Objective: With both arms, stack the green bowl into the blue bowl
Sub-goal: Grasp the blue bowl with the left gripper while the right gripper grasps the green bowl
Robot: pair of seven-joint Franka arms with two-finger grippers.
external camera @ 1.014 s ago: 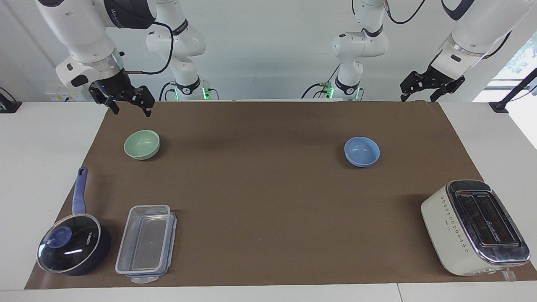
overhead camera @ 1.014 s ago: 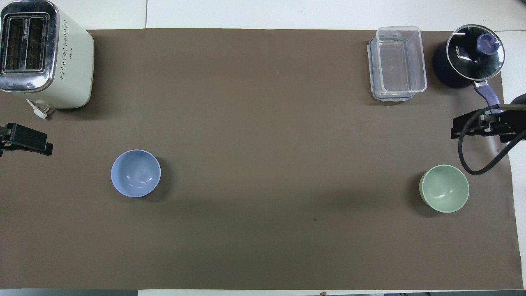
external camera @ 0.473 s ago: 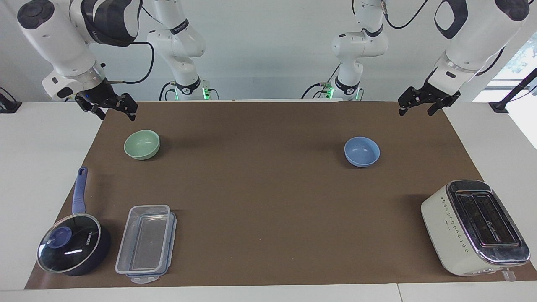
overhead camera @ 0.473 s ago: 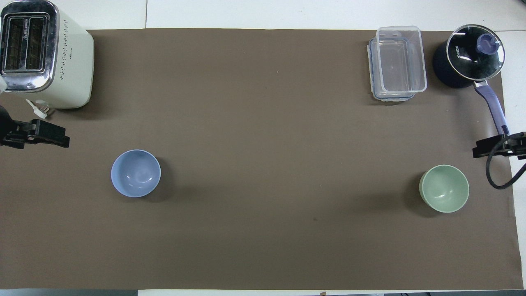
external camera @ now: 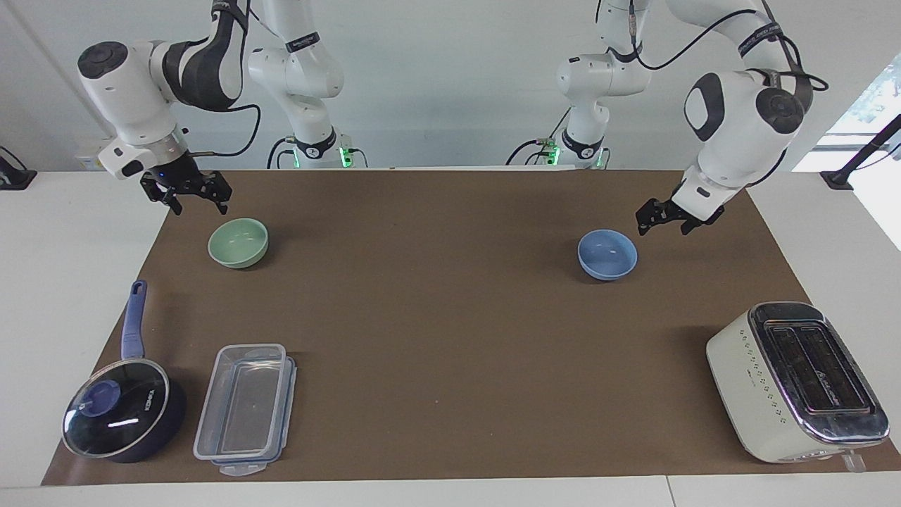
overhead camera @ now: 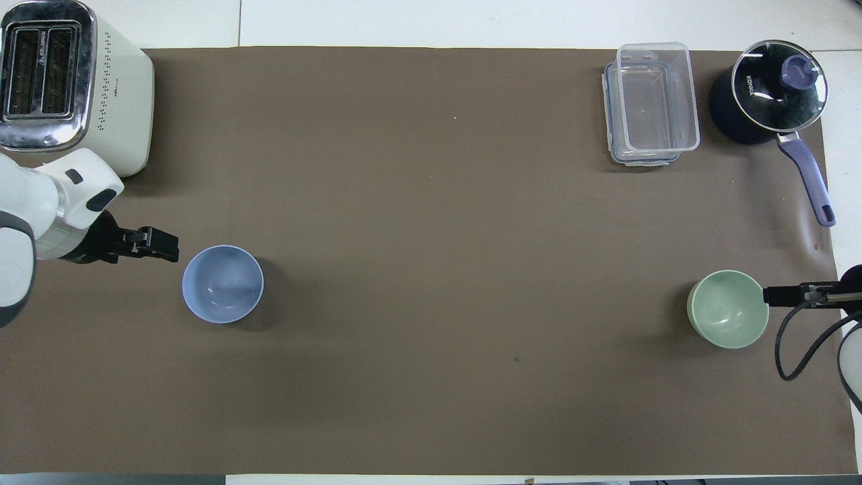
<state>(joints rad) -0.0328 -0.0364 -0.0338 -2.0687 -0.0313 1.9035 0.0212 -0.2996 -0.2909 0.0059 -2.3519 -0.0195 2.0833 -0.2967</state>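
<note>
Both grippers lower (bowls untouched)

right gripper: cut by overhead edge | left arm: cut off | both jaws: fully open

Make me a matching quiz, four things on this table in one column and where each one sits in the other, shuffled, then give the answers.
1. green bowl
2. blue bowl
3. toaster
4. clear container

A. beside the saucepan
B. next to the left gripper
C. farther from the robots than the blue bowl, at the left arm's end
D. next to the right gripper

Pairs: 1-D, 2-B, 3-C, 4-A
</note>
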